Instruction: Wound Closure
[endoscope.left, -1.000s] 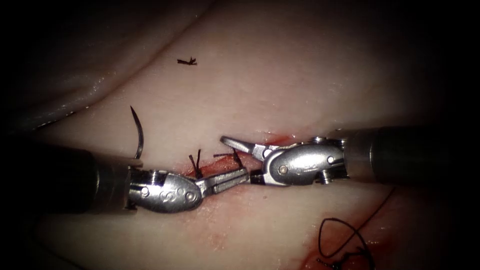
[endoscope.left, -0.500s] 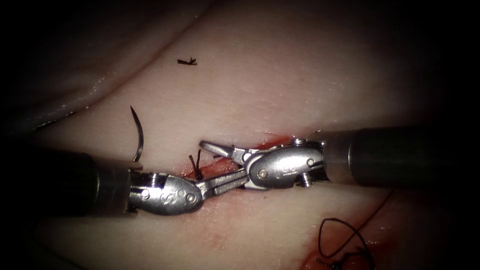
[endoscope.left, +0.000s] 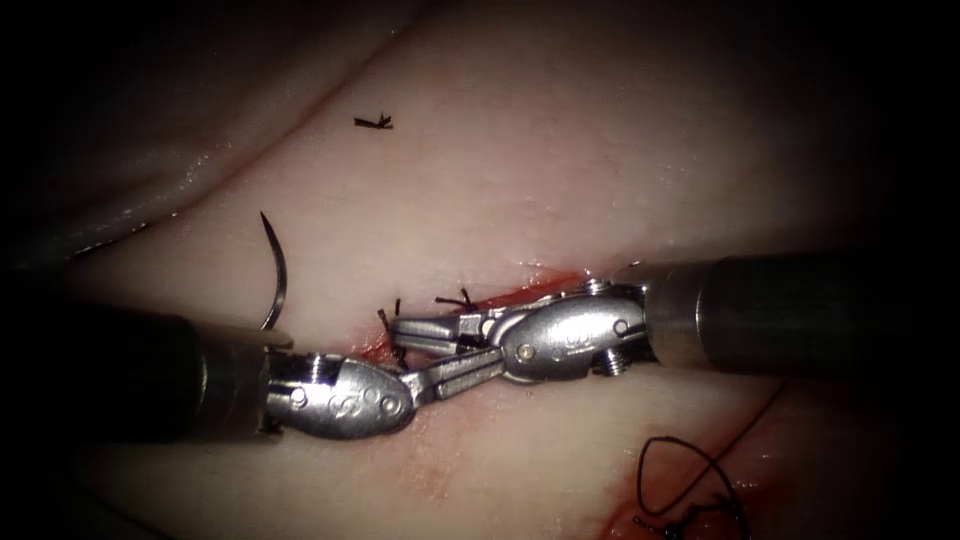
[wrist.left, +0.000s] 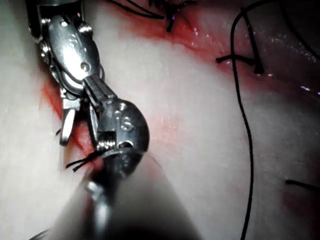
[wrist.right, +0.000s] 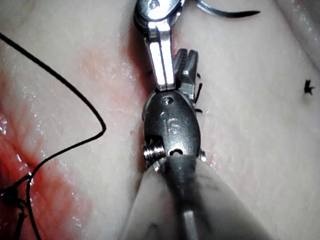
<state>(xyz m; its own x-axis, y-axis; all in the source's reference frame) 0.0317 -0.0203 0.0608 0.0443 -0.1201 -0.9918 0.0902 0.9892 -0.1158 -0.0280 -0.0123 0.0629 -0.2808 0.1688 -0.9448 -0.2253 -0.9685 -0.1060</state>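
- The left pincer (endoscope.left: 488, 361) lay at the middle of the endoscope frame, just below the cut (endoscope.left: 520, 292). Its jaws were pressed flat together and held nothing that could be seen.
- The right pincer (endoscope.left: 397, 330) reached in from the right and lay just above the left one, their jaws crossing. Its jaws stood narrowly apart and nothing could be made out between them.
- Short stitch tails (endoscope.left: 396, 312) stuck up from the tissue (endoscope.left: 560, 170) right beside the right pincer's tips; whether they touched it could not be told.
- The needle (endoscope.left: 277, 268) lay free on the tissue at the left of the frame, left of the cut, held by neither tool. Its point was up and its lower end was hidden behind the left shaft.
- The thread (endoscope.left: 668, 462) curled in a loose loop at the lower right of the frame.
- Red fluid (endoscope.left: 440, 478) stained the tissue along the cut and below the tools.
- A cut end of thread (endoscope.left: 373, 122) sat well apart, in the upper left of the frame.
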